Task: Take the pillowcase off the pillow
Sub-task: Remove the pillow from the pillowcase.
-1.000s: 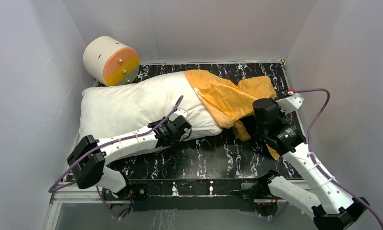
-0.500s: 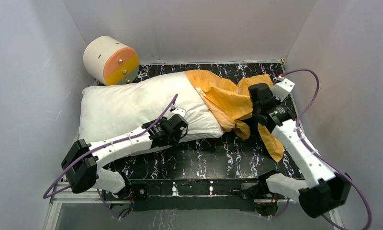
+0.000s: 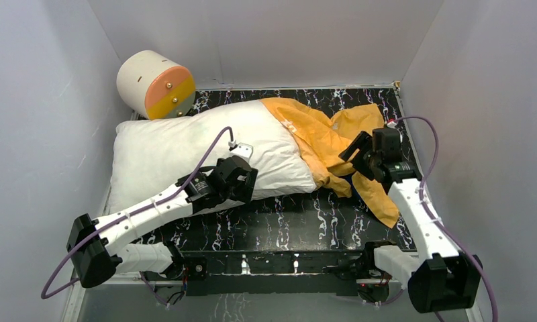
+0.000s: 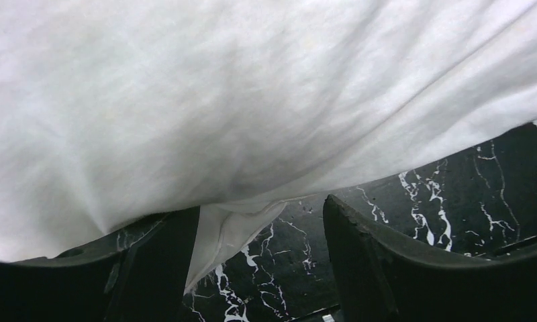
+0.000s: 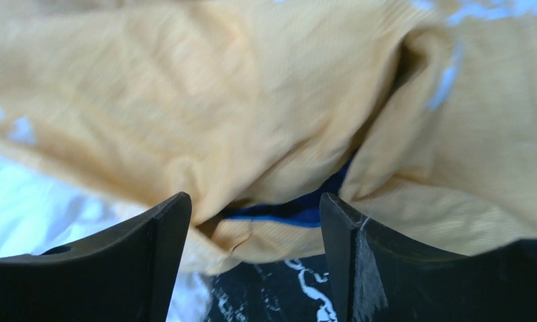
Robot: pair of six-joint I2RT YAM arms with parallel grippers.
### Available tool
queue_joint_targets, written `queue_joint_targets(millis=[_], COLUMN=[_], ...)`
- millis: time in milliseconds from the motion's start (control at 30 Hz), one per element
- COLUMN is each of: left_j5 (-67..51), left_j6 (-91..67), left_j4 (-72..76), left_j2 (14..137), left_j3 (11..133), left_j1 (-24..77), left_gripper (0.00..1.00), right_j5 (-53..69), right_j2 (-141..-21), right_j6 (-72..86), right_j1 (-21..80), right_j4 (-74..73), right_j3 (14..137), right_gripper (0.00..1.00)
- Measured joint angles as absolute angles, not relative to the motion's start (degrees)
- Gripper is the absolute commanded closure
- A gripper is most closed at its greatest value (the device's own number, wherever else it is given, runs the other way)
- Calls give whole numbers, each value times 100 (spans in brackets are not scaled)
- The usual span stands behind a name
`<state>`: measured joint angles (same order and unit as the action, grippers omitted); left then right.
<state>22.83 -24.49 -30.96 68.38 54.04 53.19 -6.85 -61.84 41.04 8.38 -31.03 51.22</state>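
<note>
Fingers of the left gripper are spread, empty, at six o'clock of the pillow; the right gripper is parted too, empty, before the pillowcase bunched at three o'clock.

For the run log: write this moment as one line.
pillowcase: bunched on right end of pillow | left gripper: open at pillow near edge | right gripper: open over pillowcase

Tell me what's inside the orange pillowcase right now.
Only the right end of the white pillow is inside the pillowcase. The fabric hides how far it reaches. Blue shows within a fold.
</note>
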Motion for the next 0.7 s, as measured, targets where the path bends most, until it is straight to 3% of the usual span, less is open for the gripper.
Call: queue_joint_targets(millis=[133, 300, 367, 500, 567, 600, 700], left_j5=[2176, 2051, 2051, 2053, 2064, 2078, 2180], left_j6=[-2443, -2320, -2261, -2206, -2209, -2211, -2231], left_j4=[-3009, -2989, -2987, -3006, -3011, -3026, -3089], left_j2=[6711, 6659, 6641, 6617, 6571, 6539, 6375], left_j3=[5404, 5413, 5433, 5502, 5513, 5513, 5511], left_j1=[5299, 5297, 5297, 5297, 5297, 5297, 5297], left_gripper=[31, 28, 28, 28, 28, 27, 27], right_j5=[493, 1356, 1476, 1175, 711, 454, -351], right_j2=[-5782, -6685, -7269, -8475, -8858, -8903, -8696], right_j6=[4093, 3723, 3573, 3247, 3173, 3162, 3236], right_j1=[921, 1402, 1669, 2040, 2147, 2169, 2182], right_j4=[-2477, -2069, -2010, -2294, -2484, -2576, -2869], right_j3=[4678, 5013, 5271, 6010, 6263, 6294, 6285], right_gripper=[18, 8, 20, 73, 92, 98, 100])
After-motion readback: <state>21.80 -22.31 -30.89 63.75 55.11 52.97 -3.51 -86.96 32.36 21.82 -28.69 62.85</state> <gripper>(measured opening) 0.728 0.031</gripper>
